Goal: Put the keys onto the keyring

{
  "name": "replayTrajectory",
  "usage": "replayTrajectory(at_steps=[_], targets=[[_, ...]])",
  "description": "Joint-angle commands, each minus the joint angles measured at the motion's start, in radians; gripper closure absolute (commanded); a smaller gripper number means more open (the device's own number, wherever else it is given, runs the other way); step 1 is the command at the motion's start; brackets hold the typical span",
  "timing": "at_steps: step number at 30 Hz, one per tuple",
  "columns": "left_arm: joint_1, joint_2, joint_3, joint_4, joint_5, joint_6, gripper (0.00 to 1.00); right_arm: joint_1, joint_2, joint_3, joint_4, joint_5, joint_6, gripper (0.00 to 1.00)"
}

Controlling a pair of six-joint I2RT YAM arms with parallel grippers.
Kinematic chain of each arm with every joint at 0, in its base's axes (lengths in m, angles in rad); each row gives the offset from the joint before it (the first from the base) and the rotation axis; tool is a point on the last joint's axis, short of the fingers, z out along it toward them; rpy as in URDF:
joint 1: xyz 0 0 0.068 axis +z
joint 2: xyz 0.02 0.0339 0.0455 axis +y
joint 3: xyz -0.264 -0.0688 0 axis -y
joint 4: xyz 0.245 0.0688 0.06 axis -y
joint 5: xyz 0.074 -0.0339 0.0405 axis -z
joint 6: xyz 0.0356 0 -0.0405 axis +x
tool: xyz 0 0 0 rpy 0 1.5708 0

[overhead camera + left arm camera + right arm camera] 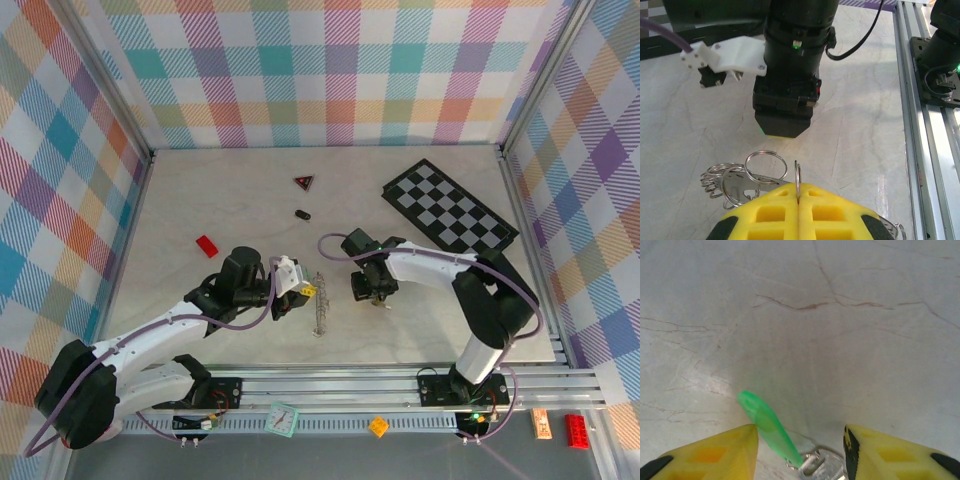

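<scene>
Left of the chequered board [450, 205] and closer to the arms: left gripper [306, 291], yellow fingers [765, 215] pressed tight together, pinching the keyring [797, 176], which stands up on its edge. Bunched up against it, more shiny loops and the keys [722, 182], hanging down. Between that spot and the board: right gripper [373, 295], fingers [715, 450] wide apart, holding nothing. Down between those fingers, a green tag [767, 427] hooked to a small silver piece [822, 467], flat on the table.
</scene>
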Motion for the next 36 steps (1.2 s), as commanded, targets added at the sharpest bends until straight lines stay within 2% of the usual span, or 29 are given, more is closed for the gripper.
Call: replayTrajectory(at_steps=[1,8,10,12,16,19,22,25,28,33,36], targets=[[-0.013,-0.008,0.025,-0.006,0.006,0.022,1.00,-0.002,0.022,0.037,0.022,-0.033,-0.017,0.59],[-0.013,-0.004,0.025,-0.007,0.004,0.022,1.00,-0.003,-0.016,0.045,0.004,-0.016,-0.024,0.93],[-0.013,-0.003,0.025,-0.007,0.006,0.023,1.00,-0.003,-0.041,0.046,-0.009,-0.009,-0.024,0.98],[-0.013,-0.003,0.025,-0.006,0.005,0.023,1.00,-0.003,-0.072,0.042,-0.024,-0.006,-0.019,0.99],[-0.013,-0.003,0.025,-0.007,0.004,0.023,1.00,-0.018,-0.113,0.004,-0.029,-0.011,0.006,0.96],[-0.013,0.000,0.025,-0.007,0.004,0.022,1.00,-0.048,-0.121,-0.049,-0.009,-0.035,0.038,0.81],[-0.013,0.000,0.027,-0.010,0.003,0.023,1.00,-0.059,-0.143,-0.100,0.013,-0.039,0.068,0.75],[-0.013,-0.002,0.027,-0.010,0.001,0.022,1.00,-0.070,-0.170,-0.128,-0.007,-0.010,0.088,0.74],[-0.013,-0.001,0.026,-0.010,0.003,0.023,1.00,-0.082,-0.207,-0.136,-0.020,-0.007,0.085,0.66],[-0.013,-0.001,0.024,-0.005,0.003,0.022,1.00,-0.080,-0.240,-0.114,-0.014,-0.079,0.011,0.65],[-0.013,-0.001,0.024,-0.004,0.003,0.022,1.00,-0.063,-0.190,-0.066,-0.057,-0.102,-0.018,0.64]])
